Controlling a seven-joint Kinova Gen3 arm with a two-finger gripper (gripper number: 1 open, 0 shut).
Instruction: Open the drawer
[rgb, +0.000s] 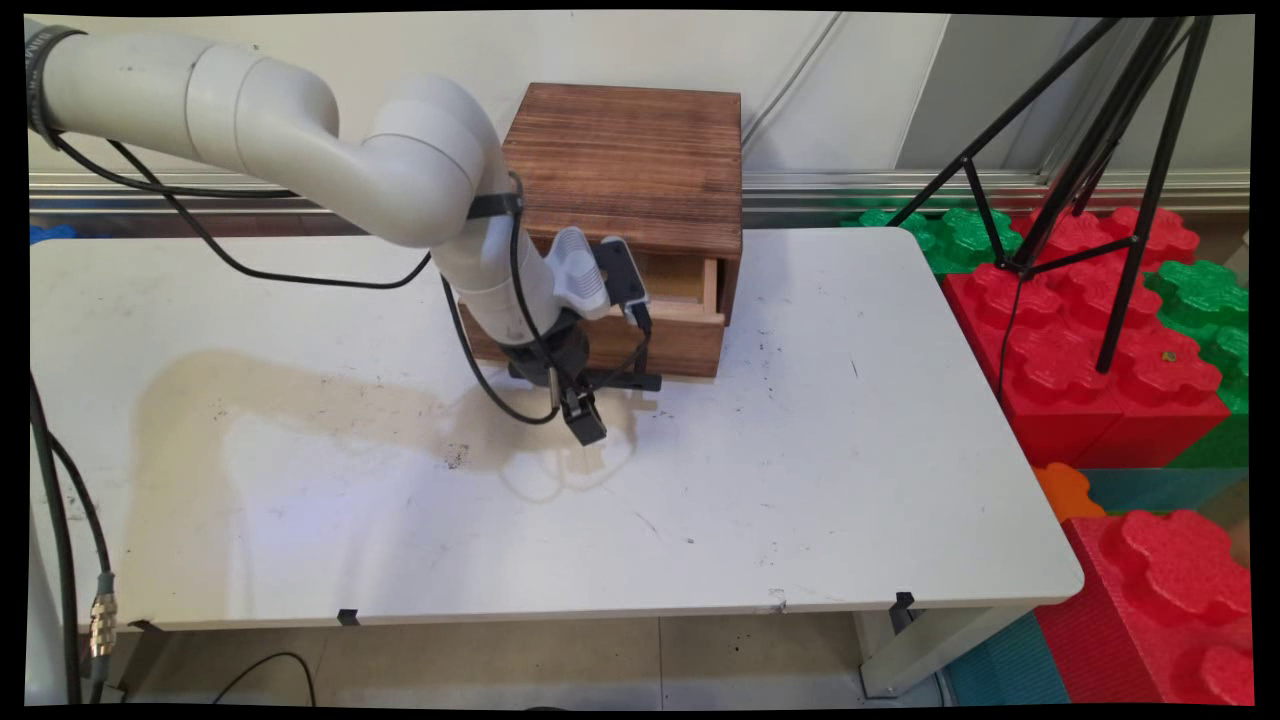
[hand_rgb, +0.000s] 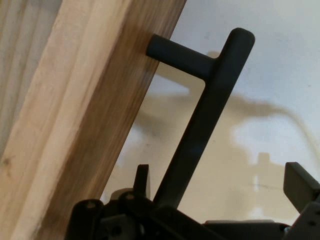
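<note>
A dark wooden box (rgb: 630, 160) stands at the back of the white table (rgb: 800, 480), its bottom drawer (rgb: 685, 340) pulled out a little. The drawer front (hand_rgb: 85, 125) carries a black bar handle (hand_rgb: 210, 110) on short posts. My gripper (rgb: 585, 415) hangs just in front of the drawer, around the handle's middle and close above the table. In the hand view my gripper (hand_rgb: 220, 180) is open and the handle bar runs between the two fingers, nearer the left fingertip (hand_rgb: 141, 176). The fingers do not press on the bar.
Black cables (rgb: 480, 370) hang from the arm in front of the box. A black tripod (rgb: 1080, 180) stands at the right beyond the table, over large red foam blocks (rgb: 1100, 360) and green ones (rgb: 1200, 300). The table's right edge (rgb: 1040, 500) borders them.
</note>
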